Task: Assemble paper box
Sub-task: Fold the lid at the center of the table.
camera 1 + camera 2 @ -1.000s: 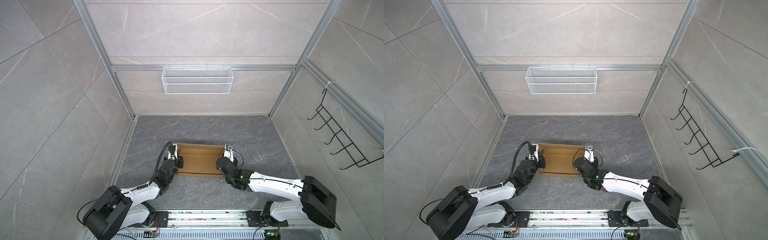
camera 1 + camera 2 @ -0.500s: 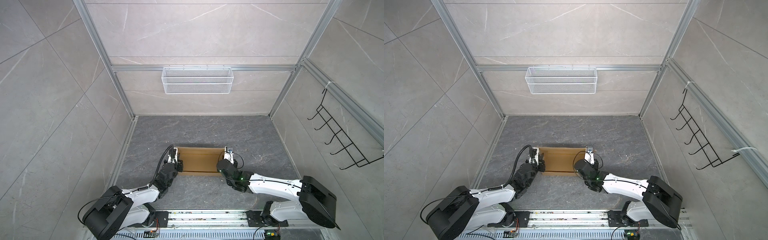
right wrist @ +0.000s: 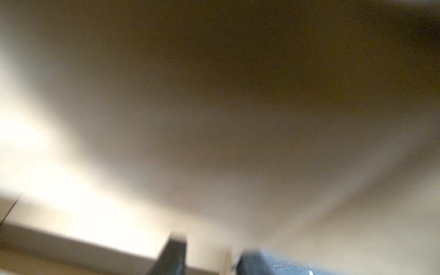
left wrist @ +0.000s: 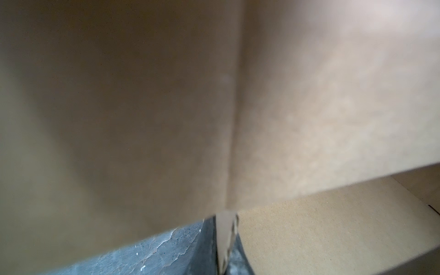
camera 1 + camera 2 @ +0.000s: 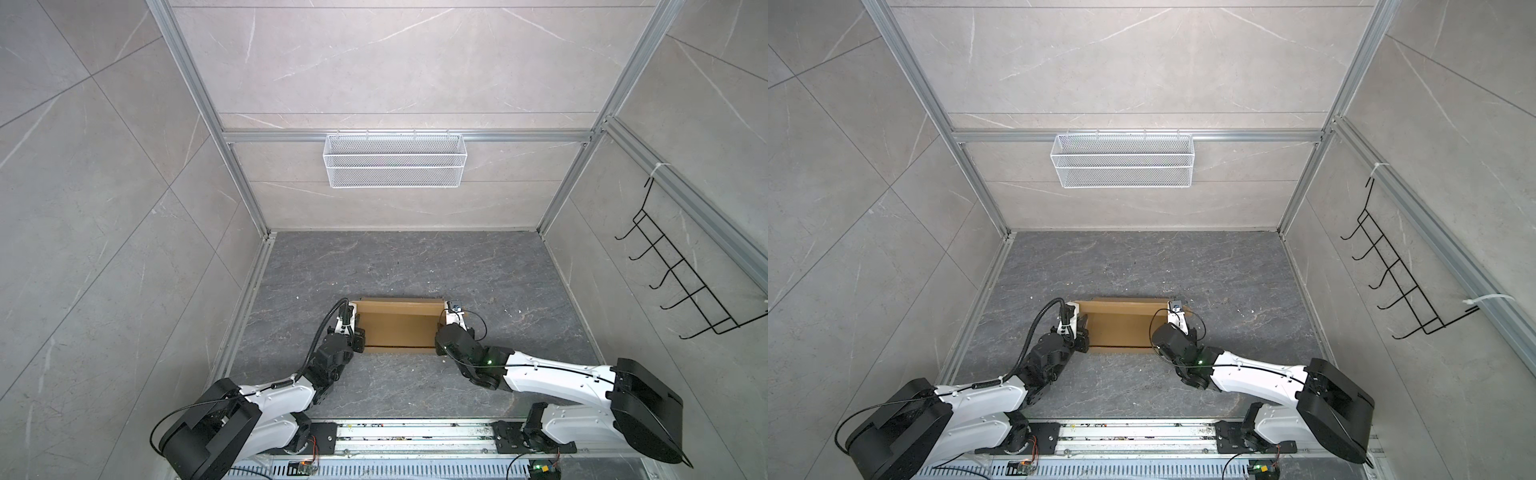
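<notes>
Low centre in both top views, I see the paper box [image 5: 395, 330] between the arms. The left gripper [image 4: 223, 242] pinches its wall, while the right gripper [image 3: 212, 260] stands jaws apart, so I fear that unheld wall springs flat.

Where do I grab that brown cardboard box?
Probably pinch a thin short end wall of the brown cardboard box, coming down from above, one finger inside and one outside. Those walls stand up; the wide bottom lies flat on the grey floor.
</notes>
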